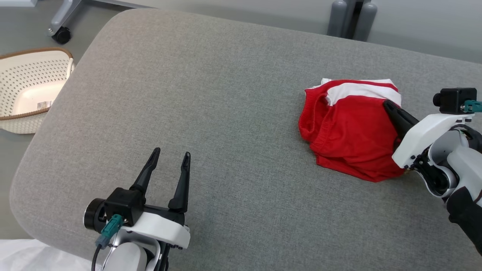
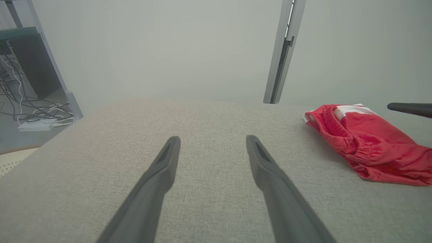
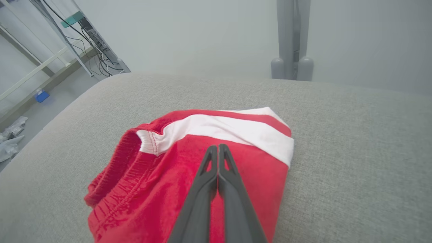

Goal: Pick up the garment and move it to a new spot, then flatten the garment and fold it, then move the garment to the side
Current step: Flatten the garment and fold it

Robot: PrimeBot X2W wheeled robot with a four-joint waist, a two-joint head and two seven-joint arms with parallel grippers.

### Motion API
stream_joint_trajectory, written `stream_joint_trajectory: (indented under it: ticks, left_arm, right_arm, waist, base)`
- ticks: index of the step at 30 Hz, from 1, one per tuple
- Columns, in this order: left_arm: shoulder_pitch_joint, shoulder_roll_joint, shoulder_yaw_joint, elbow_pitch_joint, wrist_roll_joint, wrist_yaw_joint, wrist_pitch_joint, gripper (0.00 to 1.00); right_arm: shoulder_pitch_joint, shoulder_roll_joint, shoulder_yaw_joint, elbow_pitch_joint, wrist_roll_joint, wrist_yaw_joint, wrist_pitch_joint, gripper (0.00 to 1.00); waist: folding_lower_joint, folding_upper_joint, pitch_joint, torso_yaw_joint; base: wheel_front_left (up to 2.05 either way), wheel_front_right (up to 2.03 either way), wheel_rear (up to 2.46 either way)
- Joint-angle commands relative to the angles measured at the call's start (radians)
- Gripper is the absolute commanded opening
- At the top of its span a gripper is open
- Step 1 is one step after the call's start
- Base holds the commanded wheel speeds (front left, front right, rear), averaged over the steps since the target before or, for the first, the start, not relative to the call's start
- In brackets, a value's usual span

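Garment: red cloth shorts with a white side stripe and an elastic waistband, folded into a compact bundle.
Location: on the grey fabric-padded table with rounded corners, right part, nearer the table's far edge than its near edge.
Orientation: waistband faces the table's middle. The white stripe runs along the side toward the table's far edge.
Right gripper: over the bundle, arm entering from the table's right edge.
Right fingers: pressed together along their length, no cloth visible between them. Tips are over red cloth just short of the white stripe.
Right contact: cannot tell whether the tips touch the cloth. In the left wrist view one dark finger shows above the bundle's right end.
Left gripper: over the table's near-left part, well apart from the shorts.
Left fingers: spread apart, nothing between them, bare upholstery underneath.
Basket: white perforated plastic basket with a brown rim, on the floor beside the table's left edge.
Posts: pair of grey cylindrical posts beyond the table's far edge.
Caster: black wheel on a grey frame leg, on the floor off the table's far-left corner.
Cables: dark tangle with a white power strip, on the floor past the table's far-left side.
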Motion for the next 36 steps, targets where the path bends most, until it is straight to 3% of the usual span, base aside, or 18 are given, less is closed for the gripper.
stream_joint_trajectory:
  ticks: [1, 10, 20, 30, 36]
  left_arm:
    - [-0.019, 0.004, -0.001, -0.001, 0.0, -0.006, -0.003, 1.0]
    - [-0.039, 0.004, -0.015, -0.006, -0.011, 0.0, -0.003, 1.0]
    - [-0.055, 0.004, -0.03, -0.015, -0.016, 0.009, -0.003, 1.0]
    - [-0.032, 0.004, -0.008, -0.006, 0.008, 0.009, -0.003, 1.0]
    - [-0.005, 0.004, 0.013, -0.007, 0.023, 0.004, -0.003, 1.0]
  right_arm:
    - [-0.014, -0.001, 0.0, 0.014, 0.013, 0.0, 0.009, 0.0]
    - [-0.092, -0.013, 0.013, 0.127, 0.068, 0.0, 0.009, 0.0]
    - [-0.105, 0.014, 0.077, 0.187, 0.091, 0.0, -0.006, 0.0]
    - [-0.088, 0.026, 0.127, 0.1, 0.097, 0.0, -0.139, 0.0]
    - [-0.048, 0.009, 0.088, 0.04, 0.072, 0.0, -0.156, 0.0]
  waist:
    - [0.0, 0.0, 0.013, 0.014]
    - [0.0, 0.0, 0.07, 0.067]
    - [0.0, 0.0, 0.101, 0.069]
    - [0.0, 0.0, 0.013, 0.007]
    - [0.0, 0.0, -0.056, -0.041]
  base:
    - [0.0, 0.0, 0.0]
    - [0.0, 0.0, 0.0]
    - [0.0, 0.0, 0.0]
    - [0.0, 0.0, 0.0]
    - [0.0, 0.0, 0.0]
